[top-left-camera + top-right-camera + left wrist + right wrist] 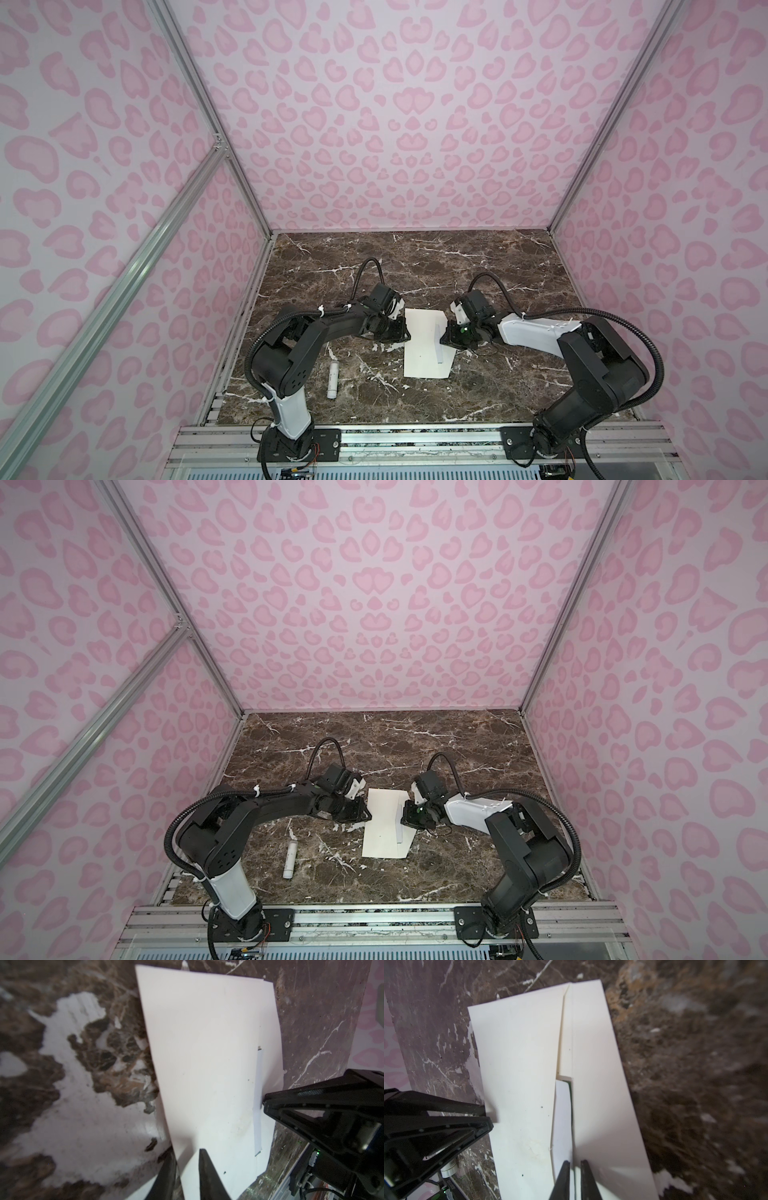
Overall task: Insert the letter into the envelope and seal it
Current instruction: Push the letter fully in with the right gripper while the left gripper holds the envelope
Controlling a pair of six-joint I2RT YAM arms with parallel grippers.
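1. Left tool (186, 1150): I see its jaws drawn narrow, one on either side of the envelope's (207, 1043) long edge nearest that arm. I cannot tell whether they actually clamp the paper.
2. Right tool (575, 1161): its jaws are nearly together, pinching the exposed edge of the letter (562, 1115).
3. The envelope lies mid-bench (415, 266) between the two arms. Its long axis runs near-to-far in both top views, and its flap is laid open toward the right arm.
4. The letter sits partly inside the envelope's mouth with a strip showing and its green border just visible. Its long axis is parallel to the envelope's.
5. A white stick (333, 380) lies on the bench beside the left arm, well apart from the envelope.
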